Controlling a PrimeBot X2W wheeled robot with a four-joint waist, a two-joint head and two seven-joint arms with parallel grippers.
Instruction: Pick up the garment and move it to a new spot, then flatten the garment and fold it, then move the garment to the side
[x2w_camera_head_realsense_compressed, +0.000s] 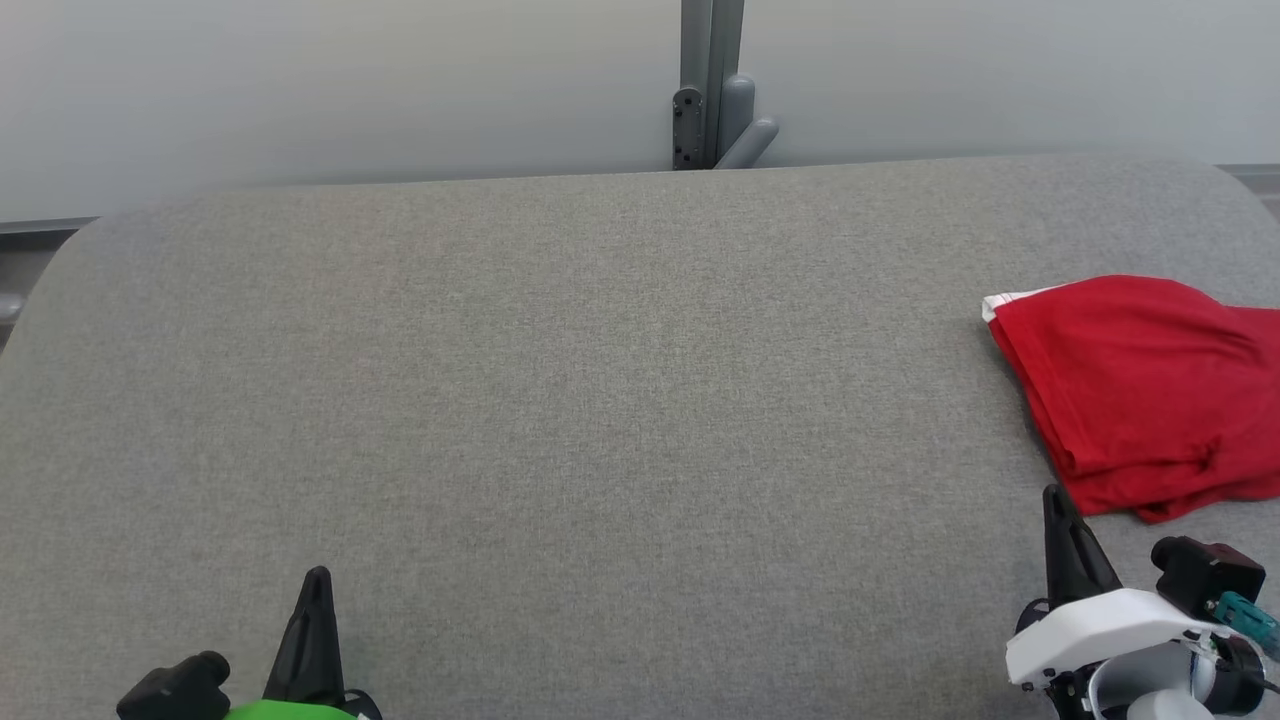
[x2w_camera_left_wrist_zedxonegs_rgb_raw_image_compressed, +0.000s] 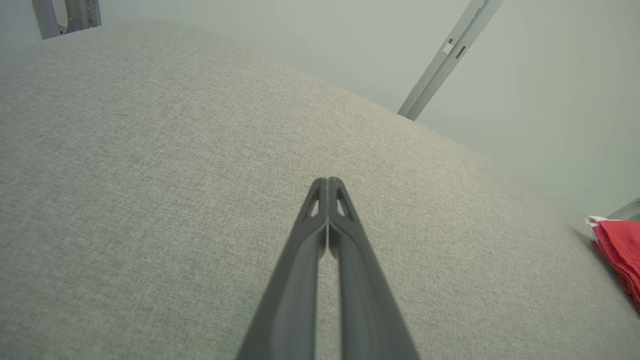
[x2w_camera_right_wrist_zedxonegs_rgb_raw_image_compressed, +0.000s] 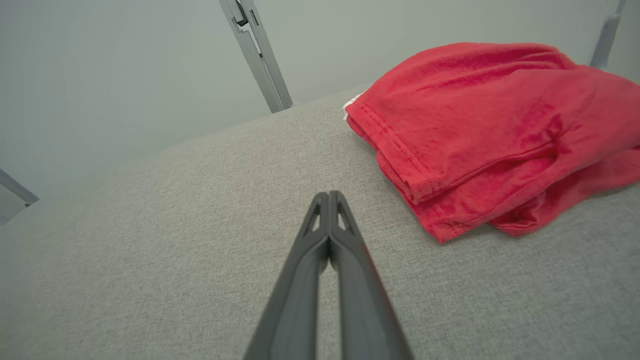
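The garment (x2w_camera_head_realsense_compressed: 1140, 390) is a red cloth with a bit of white trim, lying folded in a stack at the right edge of the grey table (x2w_camera_head_realsense_compressed: 600, 380). In the right wrist view the garment (x2w_camera_right_wrist_zedxonegs_rgb_raw_image_compressed: 490, 130) fills the upper right, a short way ahead and to the right of my right gripper (x2w_camera_right_wrist_zedxonegs_rgb_raw_image_compressed: 328, 194), whose two dark fingers are pressed together with nothing between them. In the head view the right gripper (x2w_camera_head_realsense_compressed: 1058, 495) sits just below the garment's near edge. My left gripper (x2w_camera_head_realsense_compressed: 318, 575) is at the lower left, shut and empty; the left wrist view shows the left gripper (x2w_camera_left_wrist_zedxonegs_rgb_raw_image_compressed: 327, 180) over bare fabric, with the garment (x2w_camera_left_wrist_zedxonegs_rgb_raw_image_compressed: 620, 250) at the far right.
A grey metal post with a bracket (x2w_camera_head_realsense_compressed: 712, 90) stands behind the table's far edge against a pale wall. The table's corners are rounded, and the garment lies close to its right side.
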